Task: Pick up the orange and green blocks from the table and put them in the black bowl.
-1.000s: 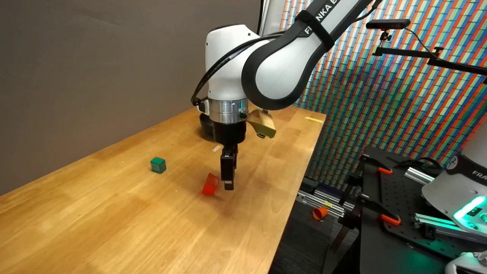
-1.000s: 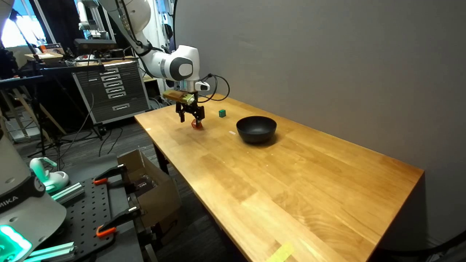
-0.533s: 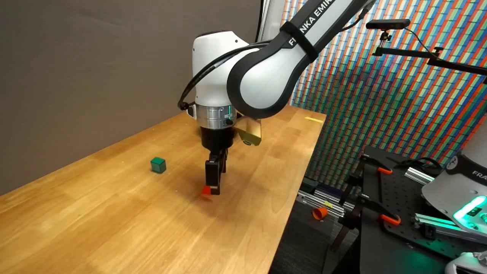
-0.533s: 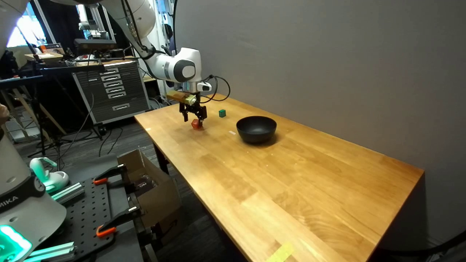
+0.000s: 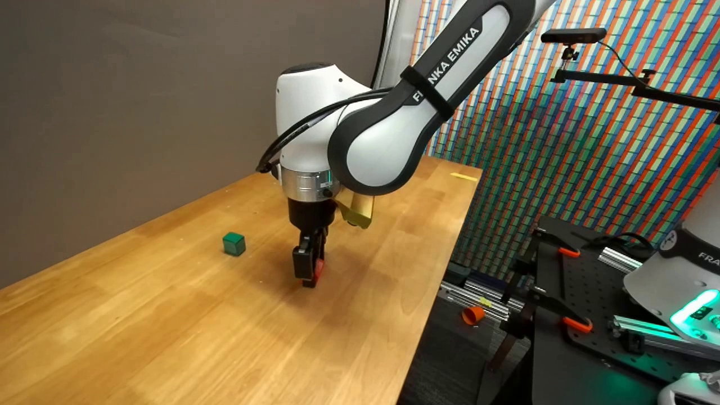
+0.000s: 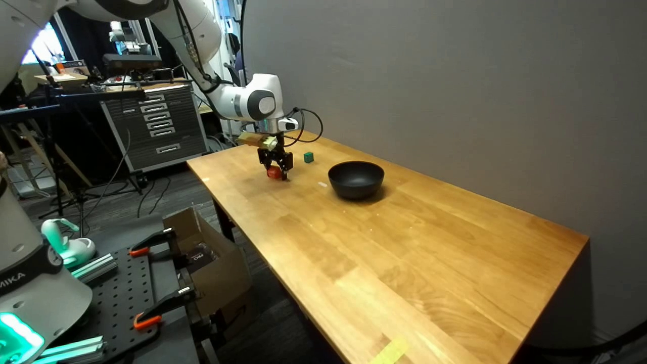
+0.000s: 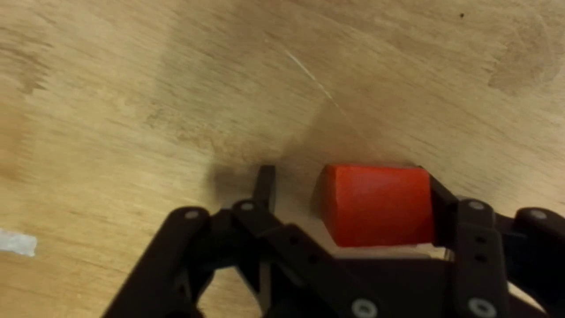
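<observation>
The orange block (image 7: 382, 205), red-orange in colour, is on the table between the fingers of my gripper (image 7: 344, 172). In the wrist view the right finger lies against or very close to its right side. A gap shows between the block and the left finger (image 7: 265, 183). The jaws stand open around the block. In both exterior views the gripper (image 5: 309, 281) (image 6: 276, 173) is low at the table and partly hides the orange block (image 5: 319, 271) (image 6: 274, 172). The green block (image 5: 234, 244) (image 6: 309, 157) sits apart on the table. The black bowl (image 6: 356, 181) shows upright in an exterior view.
The wooden table (image 6: 404, 263) runs along a grey wall (image 6: 455, 101). A bit of white tape (image 7: 17, 243) is stuck on it near the gripper. Yellow tape (image 6: 393, 350) marks one end. An orange cup (image 5: 473, 315) lies on the floor beyond the table edge.
My gripper has come down and across to the orange block, so its fingers are now on both sides of it. The fingers look closer together. The green block and bowl have not moved.
</observation>
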Motion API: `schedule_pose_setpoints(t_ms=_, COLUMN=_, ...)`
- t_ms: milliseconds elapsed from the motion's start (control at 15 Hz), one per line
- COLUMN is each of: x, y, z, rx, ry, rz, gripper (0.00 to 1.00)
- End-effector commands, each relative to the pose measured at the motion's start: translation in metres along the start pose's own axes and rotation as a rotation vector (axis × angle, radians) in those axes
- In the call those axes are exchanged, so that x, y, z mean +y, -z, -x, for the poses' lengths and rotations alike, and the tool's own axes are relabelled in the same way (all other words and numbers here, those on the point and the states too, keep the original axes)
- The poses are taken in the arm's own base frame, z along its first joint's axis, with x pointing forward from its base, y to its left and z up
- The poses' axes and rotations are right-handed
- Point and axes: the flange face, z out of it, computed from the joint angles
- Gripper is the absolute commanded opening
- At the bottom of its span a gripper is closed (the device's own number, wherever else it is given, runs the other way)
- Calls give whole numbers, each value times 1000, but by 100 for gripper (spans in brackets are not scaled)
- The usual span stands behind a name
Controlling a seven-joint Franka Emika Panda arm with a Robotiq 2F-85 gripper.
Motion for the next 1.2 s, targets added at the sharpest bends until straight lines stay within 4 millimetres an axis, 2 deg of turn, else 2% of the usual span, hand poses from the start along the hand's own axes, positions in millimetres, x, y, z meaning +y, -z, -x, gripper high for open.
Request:
schedule_pose_setpoints(t_ms=0, x=9, y=11, z=-2, rx=-2, ry=-45, rz=35, gripper=43)
schedule_pose_setpoints(t_ms=200, x=29, y=30, z=14, rx=-12, ry=-125, rz=74, gripper=21)
schedule_pose_setpoints(t_ms=333, x=55, y=50, z=25, rx=7, ry=-190, rz=145, gripper=20)
schedule_pose_setpoints(t_ms=467, x=90, y=74, z=33, rx=42, ry=-254, rz=228, gripper=20)
schedule_pose_setpoints(t_ms=733, x=148, y=114, z=31, rx=126, ry=-316, rz=381, gripper=20)
schedule_pose_setpoints(t_ms=867, x=167, y=122, z=24, rx=157, ry=-331, rz=436, gripper=20)
schedule_pose_setpoints(t_ms=1067, x=188, y=115, z=11, rx=175, ry=-334, rz=490, gripper=20)
schedule_pose_setpoints(t_ms=1133, x=194, y=111, z=8, rx=171, ry=-340, rz=487, gripper=70)
